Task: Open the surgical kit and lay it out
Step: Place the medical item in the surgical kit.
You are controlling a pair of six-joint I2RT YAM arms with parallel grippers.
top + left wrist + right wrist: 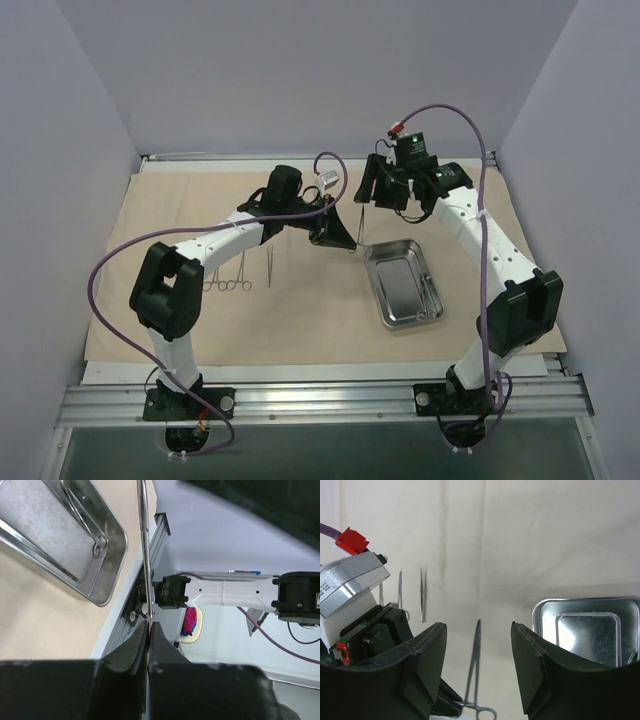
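Note:
The beige cloth [300,310] lies spread flat on the table. The steel tray [385,300] sits on it right of centre, with one ring-handled instrument [433,305] along its right wall. My left gripper [345,238] is shut on a thin silver forceps [358,222] and holds it above the cloth, just left of the tray's far corner. In the left wrist view the fingers [135,645] pinch the forceps [144,555]. My right gripper [368,190] is open and empty just beyond it. In the right wrist view the held forceps [474,665] shows between its open jaws.
Two ring-handled forceps [230,286] and a pair of tweezers [270,262] lie side by side on the cloth at the left. The tweezers [423,595] also show in the right wrist view. The table's metal rail [320,400] runs along the near edge.

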